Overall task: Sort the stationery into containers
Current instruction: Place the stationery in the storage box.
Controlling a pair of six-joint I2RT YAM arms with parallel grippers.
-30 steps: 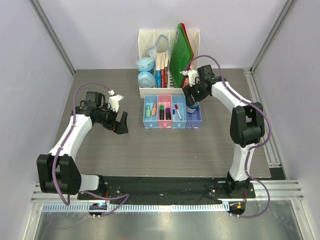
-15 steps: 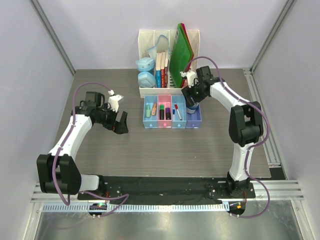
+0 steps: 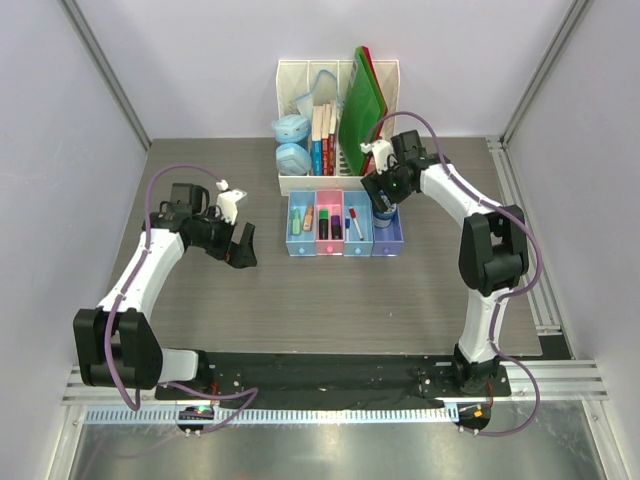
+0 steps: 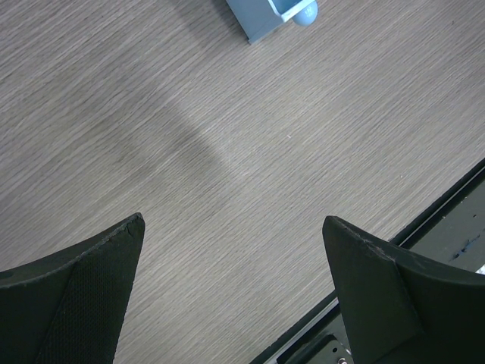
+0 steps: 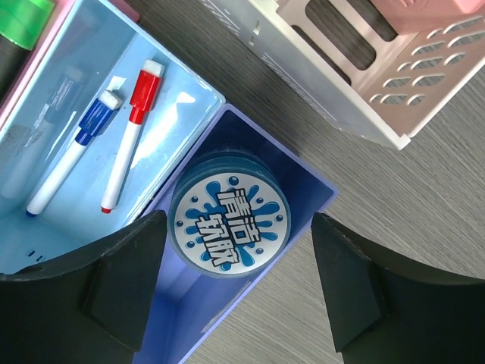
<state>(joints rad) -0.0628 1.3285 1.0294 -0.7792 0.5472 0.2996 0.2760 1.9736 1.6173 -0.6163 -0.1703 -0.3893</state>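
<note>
Four trays stand in a row: light blue (image 3: pixel 296 240), pink (image 3: pixel 327 243), light blue (image 3: pixel 357 243), purple (image 3: pixel 391 240). The round blue-lidded pot (image 5: pixel 230 223) sits in the far end of the purple tray (image 5: pixel 250 303). My right gripper (image 5: pixel 236 220) is open and straddles the pot without touching it. A red-capped pen (image 5: pixel 129 144) and a blue-capped pen (image 5: pixel 72 159) lie in the light blue tray (image 5: pixel 178 98). A mint highlighter (image 3: pixel 296 220) and an orange piece (image 3: pixel 309 219) lie in the left tray, black markers (image 3: pixel 323 226) in the pink one. My left gripper (image 4: pixel 233 227) is open and empty over bare table.
The tall white file rack (image 3: pixel 338 90) with books and green folders stands just behind the trays, close to my right wrist; it also shows in the right wrist view (image 5: pixel 364 83). Two pale blue cases (image 3: pixel 291 143) sit at its left. A tray corner (image 4: pixel 265 19) shows in the left wrist view.
My right gripper has stayed in place above the purple tray. The pot stays in the tray. The left arm has not moved.
</note>
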